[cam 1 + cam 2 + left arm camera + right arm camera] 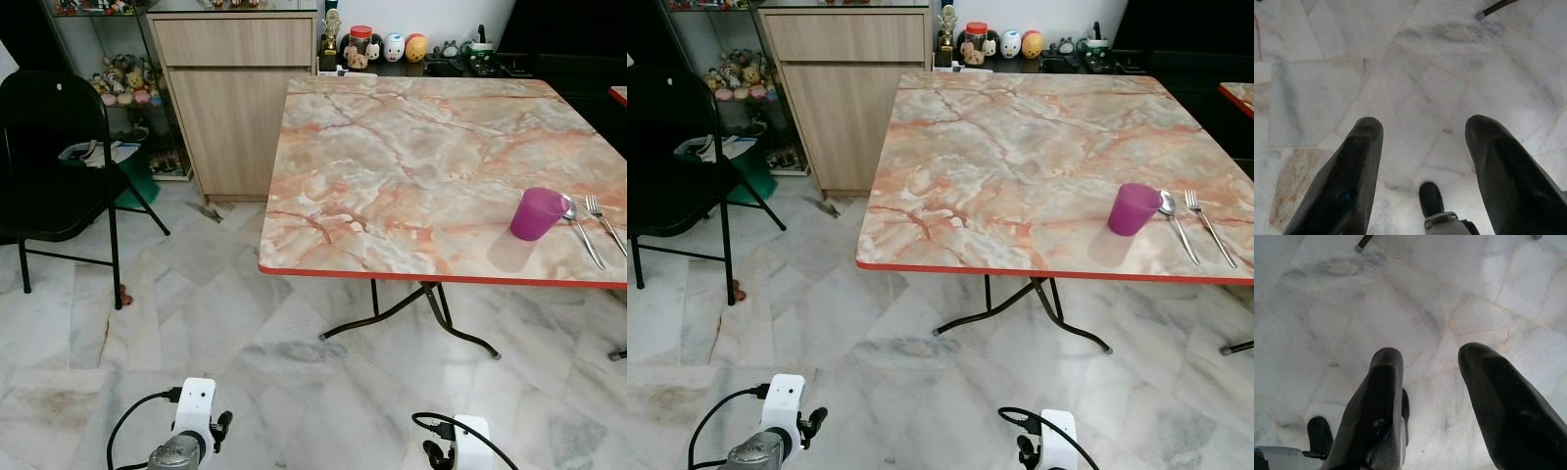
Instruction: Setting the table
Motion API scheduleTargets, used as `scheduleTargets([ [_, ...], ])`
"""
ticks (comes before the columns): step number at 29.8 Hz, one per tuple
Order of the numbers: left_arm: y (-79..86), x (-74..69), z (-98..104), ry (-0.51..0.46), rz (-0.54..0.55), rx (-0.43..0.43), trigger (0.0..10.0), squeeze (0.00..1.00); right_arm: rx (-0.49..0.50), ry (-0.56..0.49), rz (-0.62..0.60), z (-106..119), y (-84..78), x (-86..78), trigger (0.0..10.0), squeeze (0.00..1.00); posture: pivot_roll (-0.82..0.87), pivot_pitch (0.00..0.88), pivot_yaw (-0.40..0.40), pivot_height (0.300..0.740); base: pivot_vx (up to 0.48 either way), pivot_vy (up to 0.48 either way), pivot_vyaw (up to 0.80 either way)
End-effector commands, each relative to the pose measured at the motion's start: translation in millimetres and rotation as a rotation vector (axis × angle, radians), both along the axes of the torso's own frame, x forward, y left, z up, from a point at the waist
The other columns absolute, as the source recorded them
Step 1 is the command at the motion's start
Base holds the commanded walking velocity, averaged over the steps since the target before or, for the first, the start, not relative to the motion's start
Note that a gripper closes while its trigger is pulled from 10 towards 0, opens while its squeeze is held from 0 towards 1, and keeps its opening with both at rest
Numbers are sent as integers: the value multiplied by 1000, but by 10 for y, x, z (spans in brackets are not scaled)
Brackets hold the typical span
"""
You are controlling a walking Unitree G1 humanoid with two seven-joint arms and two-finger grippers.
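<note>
While low, end effectors [1422, 166] below cup [537, 213]

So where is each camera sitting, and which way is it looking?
Left eye view: on the head, looking forward and down at the marble table; both arms show at the bottom.
Right eye view: same head, same scene, with the purple cup, spoon and fork.
Left wrist view: looks along the left gripper, open, at the floor.
Right wrist view: looks along the right gripper, open, at the floor.
Both wrist views share the marble floor and table feet.
</note>
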State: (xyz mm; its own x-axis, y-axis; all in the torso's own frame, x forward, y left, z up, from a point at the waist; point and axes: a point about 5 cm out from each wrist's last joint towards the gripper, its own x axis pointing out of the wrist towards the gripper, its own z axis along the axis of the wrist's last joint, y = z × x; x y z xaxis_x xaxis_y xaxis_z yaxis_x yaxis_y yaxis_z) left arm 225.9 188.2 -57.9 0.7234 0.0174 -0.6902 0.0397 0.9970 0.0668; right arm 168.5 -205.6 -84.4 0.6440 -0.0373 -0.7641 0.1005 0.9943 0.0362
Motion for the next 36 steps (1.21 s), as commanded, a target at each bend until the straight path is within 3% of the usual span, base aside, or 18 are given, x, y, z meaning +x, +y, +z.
scheduleTargets([
  [1, 16, -55, -36, 28, -1, 3, 10000, 0, 10, 1, -14, -4, -1, -10, 10000, 0, 42, 0, -16, 740, 0, 0, 0],
  [7, 14, -55, -36, 26, 1, -3, 10000, 0, 10, 0, -15, -4, -2, -10, 10000, 0, 41, 0, -15, 740, 0, 0, 0],
  [22, 8, -36, -21, 12, 1, -25, 10000, 0, 26, -6, -19, -3, 7, -9, 10000, 0, 42, 0, -14, 740, 289, 0, 0],
  [36, 20, -26, -7, -8, 3, -15, 10000, 0, 24, -6, -16, -7, 11, -17, 10000, 0, 37, 0, -8, 740, 0, 0, 0],
])
